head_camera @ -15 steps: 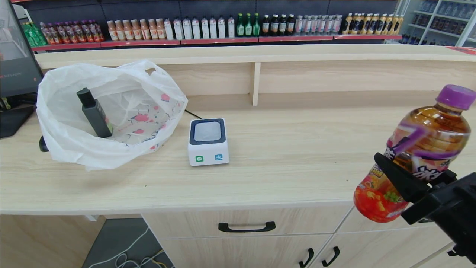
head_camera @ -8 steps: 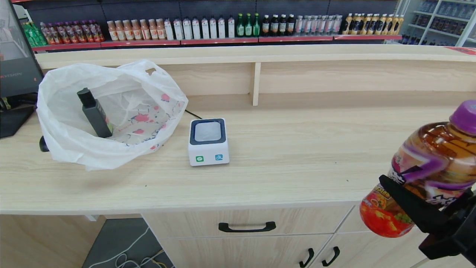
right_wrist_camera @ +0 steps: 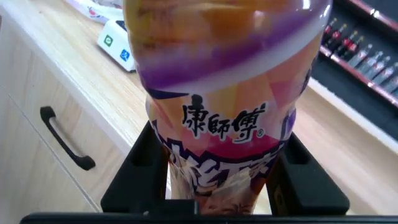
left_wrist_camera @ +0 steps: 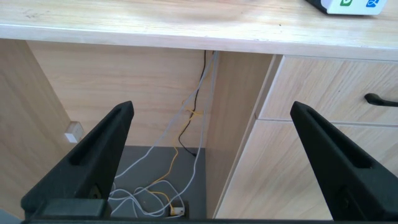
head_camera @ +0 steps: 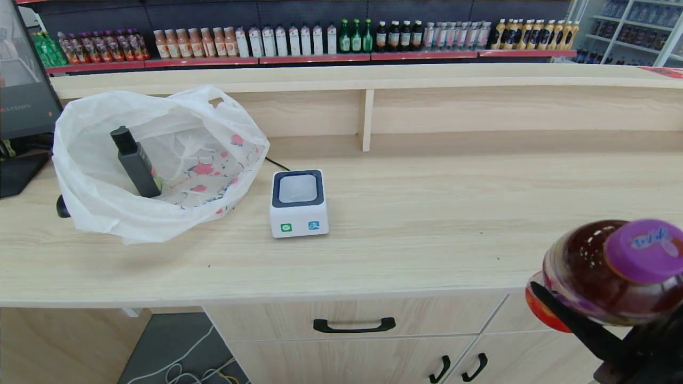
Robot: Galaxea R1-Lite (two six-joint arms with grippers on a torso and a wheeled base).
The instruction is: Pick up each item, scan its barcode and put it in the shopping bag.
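A drink bottle (head_camera: 592,272) is clamped between the fingers of the right gripper (right_wrist_camera: 221,177). It is held in the air off the front right corner of the desk (head_camera: 427,229), with its purple cap (head_camera: 643,250) tipped toward the head camera. A white scanner (head_camera: 298,201) sits near the middle of the desk, well apart from the drink bottle. By the left edge, an open white shopping bag (head_camera: 101,213) has a dark container (head_camera: 135,162) inside. The left gripper (left_wrist_camera: 211,112) hangs wide open and empty below the front edge.

The step in hand looks like scanning. The drink bottle should cross over the scanner with its barcode facing down. The barcode's side cannot be made out, so a slow turn there would probably help.
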